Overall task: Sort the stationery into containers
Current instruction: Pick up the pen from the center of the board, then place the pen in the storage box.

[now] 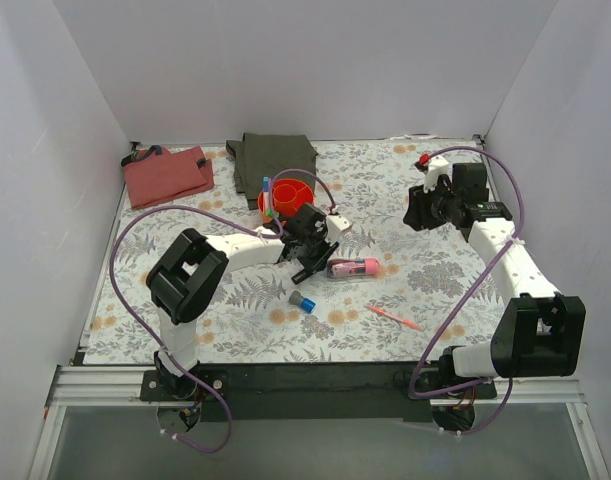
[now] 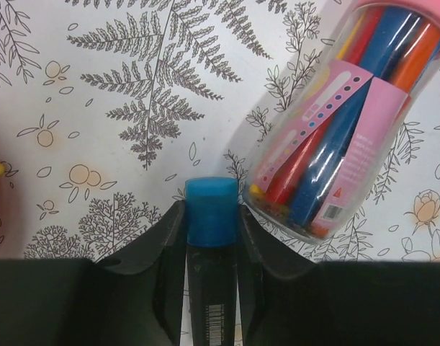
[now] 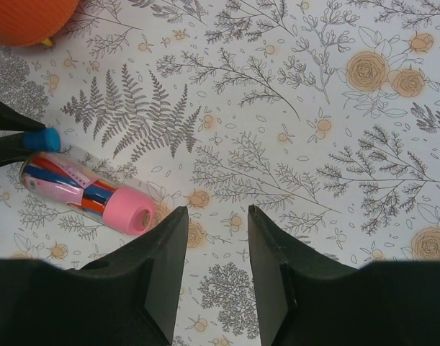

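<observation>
Blue-capped marker (image 2: 211, 274) lies along the left gripper (image 2: 211, 214), pinched tight, cap pointing outward; right gripper (image 3: 217, 245) gapes empty.

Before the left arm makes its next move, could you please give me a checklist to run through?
1. Left gripper hold on the blue-capped marker: ok, shut on it, a finger on each side of the cap.
2. Clearance from the pink tube: cannot tell; it lies close beside the marker, contact unclear.
3. Orange bowl ready: ok, upright just beyond the left gripper.
4. Right gripper free: ok, open and empty over the table.
5. Sorting done: not ok; the blue-grey cylinder and orange-red pen lie loose.
</observation>
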Motion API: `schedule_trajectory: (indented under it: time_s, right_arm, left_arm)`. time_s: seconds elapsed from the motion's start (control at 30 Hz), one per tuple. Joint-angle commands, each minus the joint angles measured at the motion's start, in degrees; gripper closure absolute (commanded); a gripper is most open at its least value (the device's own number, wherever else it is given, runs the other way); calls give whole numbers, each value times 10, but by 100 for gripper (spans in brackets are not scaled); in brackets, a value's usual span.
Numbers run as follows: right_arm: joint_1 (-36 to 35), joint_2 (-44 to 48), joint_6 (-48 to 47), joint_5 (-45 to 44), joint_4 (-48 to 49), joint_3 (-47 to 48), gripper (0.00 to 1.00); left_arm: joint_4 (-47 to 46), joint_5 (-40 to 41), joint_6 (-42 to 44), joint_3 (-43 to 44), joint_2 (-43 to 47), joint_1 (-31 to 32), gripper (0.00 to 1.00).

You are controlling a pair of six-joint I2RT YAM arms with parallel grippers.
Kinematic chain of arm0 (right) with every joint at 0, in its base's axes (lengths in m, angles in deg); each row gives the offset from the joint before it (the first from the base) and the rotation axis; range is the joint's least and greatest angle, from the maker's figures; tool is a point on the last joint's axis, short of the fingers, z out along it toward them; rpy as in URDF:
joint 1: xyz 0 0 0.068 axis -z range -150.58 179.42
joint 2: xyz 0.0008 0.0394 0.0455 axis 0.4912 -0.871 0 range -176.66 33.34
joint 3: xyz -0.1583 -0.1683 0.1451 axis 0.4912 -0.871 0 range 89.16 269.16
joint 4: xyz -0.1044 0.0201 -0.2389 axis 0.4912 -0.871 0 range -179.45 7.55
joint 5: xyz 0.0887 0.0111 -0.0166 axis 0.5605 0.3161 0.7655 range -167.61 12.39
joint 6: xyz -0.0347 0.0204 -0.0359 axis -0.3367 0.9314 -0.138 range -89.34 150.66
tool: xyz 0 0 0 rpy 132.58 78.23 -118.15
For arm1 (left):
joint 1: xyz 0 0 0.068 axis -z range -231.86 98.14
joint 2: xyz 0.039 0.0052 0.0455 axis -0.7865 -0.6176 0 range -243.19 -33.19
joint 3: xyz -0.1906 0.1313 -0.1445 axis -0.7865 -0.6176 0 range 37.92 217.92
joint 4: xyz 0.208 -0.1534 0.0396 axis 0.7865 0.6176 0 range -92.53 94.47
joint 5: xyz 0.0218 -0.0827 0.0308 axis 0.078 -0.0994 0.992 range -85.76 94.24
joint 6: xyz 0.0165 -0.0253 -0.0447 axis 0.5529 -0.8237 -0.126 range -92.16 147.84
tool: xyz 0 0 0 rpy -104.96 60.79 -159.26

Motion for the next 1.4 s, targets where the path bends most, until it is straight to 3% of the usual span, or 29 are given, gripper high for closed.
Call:
schedule_trajectory:
  time_s: [0.0,0.33,0.47,0.6,0.63,0.67,0.93,1.37]
  right_arm:
    - [6,-8,2,0,20,26,53]
    - [6,-33,-26,-31,-18,91,53]
    - [6,-32,-28,-41,-34,107,53]
    - [6,-24,-17,-53,-47,114,54]
    - [6,-22,-14,-58,-54,116,54]
    - [6,-21,-9,-61,-57,117,54]
    - [-2,-14,-44,-94,-98,132,54]
    - [-6,1,-81,-126,-120,124,54]
  left_arm:
    - [26,11,23,34,54,-9,100]
    - [-2,-3,25,212,75,-77,100]
    - [-48,-6,18,218,92,-107,100]
    - [-133,0,-8,147,130,-139,100]
    - [-217,5,-24,120,144,-150,100]
    - [-256,7,-32,61,170,-155,100]
    - [-595,26,-81,-158,235,-165,100]
    - [-718,41,-104,-225,203,-165,100]
